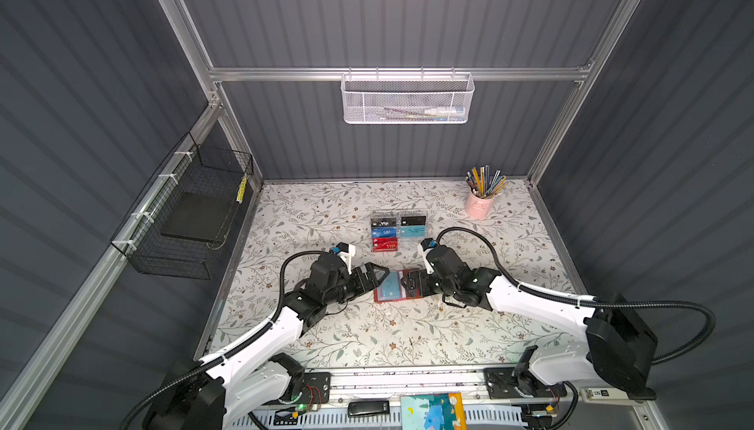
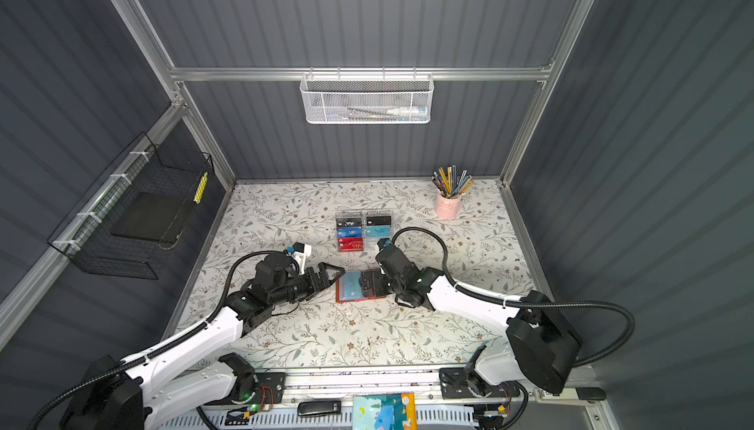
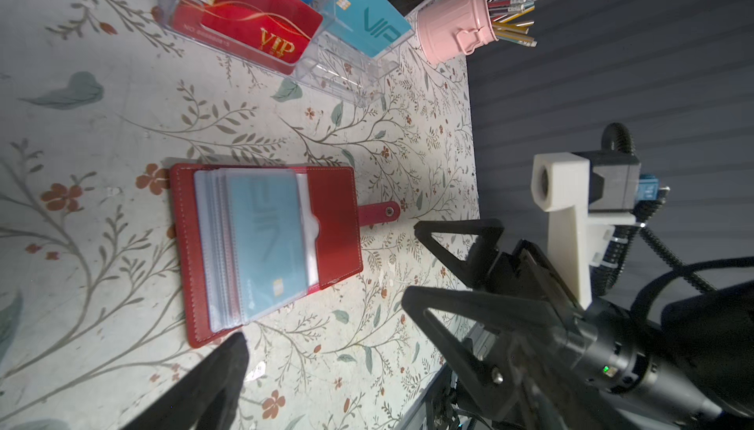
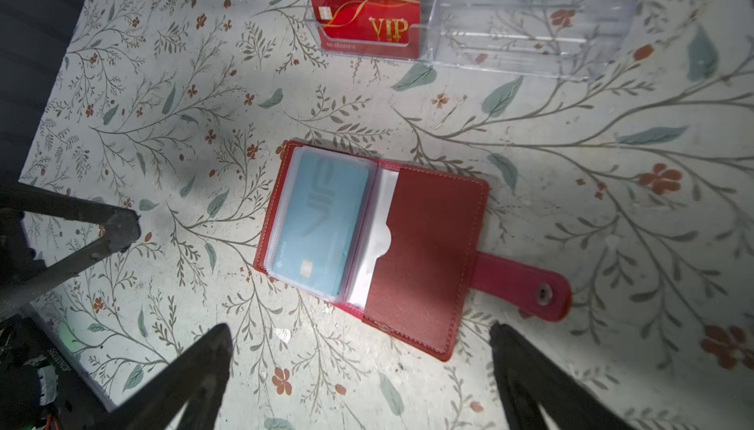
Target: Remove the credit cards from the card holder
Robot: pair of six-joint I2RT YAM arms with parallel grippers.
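Card holder (image 4: 428, 252), red, lying open on table (image 1: 367, 338); one light-blue credit card (image 4: 322, 224) in top clear sleeve. Left gripper (image 1: 378, 275) and right gripper (image 3: 414, 262) flank it, both spread, empty. Clear rack (image 4: 530, 40) behind: five cards. Pink cup (image 1: 478, 205): pencils.

Card holder (image 4: 428, 244) looks like grained matt leather — its sleeves (image 4: 375, 220) clear, glossy plastic.
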